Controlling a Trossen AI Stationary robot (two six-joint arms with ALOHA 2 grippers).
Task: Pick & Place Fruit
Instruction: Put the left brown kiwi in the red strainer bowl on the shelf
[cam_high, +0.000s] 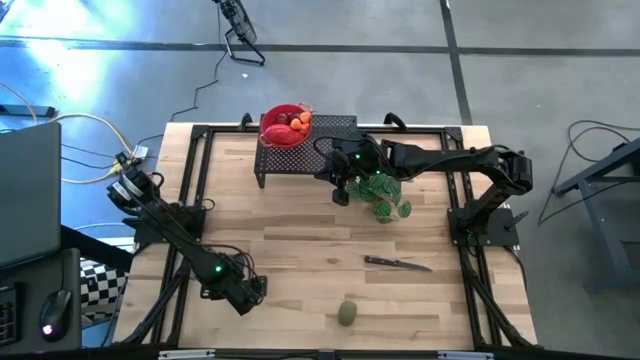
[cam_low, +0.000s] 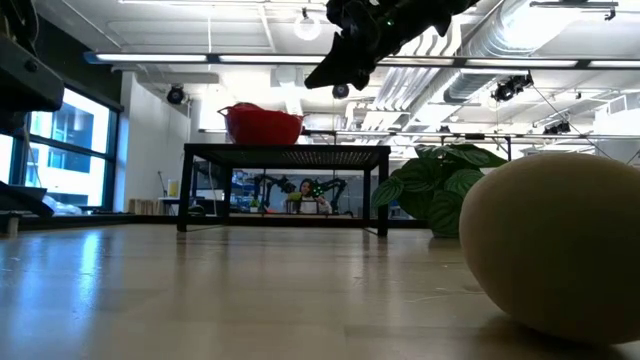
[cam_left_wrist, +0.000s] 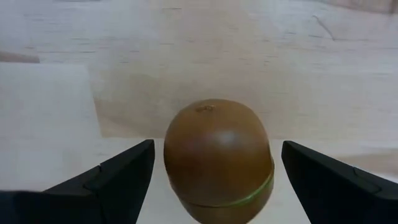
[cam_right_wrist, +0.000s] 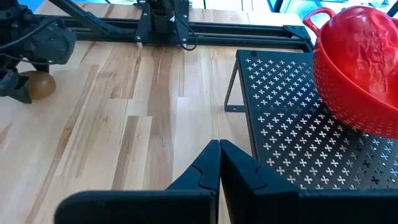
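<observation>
The desk carries everything. The black rack stands at its far edge, just beside the right hand, and lifts the drop-off point off the wood. On the rack, beyond that hand, sits the red bowl. It already holds several red and orange fruit, so it is probably the goal for the rest. The right hand hangs above the desk by the rack's near edge with its fingers pressed together and nothing between them; it looks parked clear of the work, waiting. The plant lies just on its other side and the knife lies farther out toward the near edge; neither belongs to the job. The left hand is low at the near side of the desk, well apart from the bowl. Its fingers are spread wide either side of the brown fruit, which rests on the wood between them, untouched as far as the wrist view shows. That wide, level stance suits a squeeze across the fruit's round middle. The oval is smooth and may roll, so the closing should be centred. The green fruit lies alone, off to the left hand's side and nearer the desk's front edge, likely left for a later trip.
</observation>
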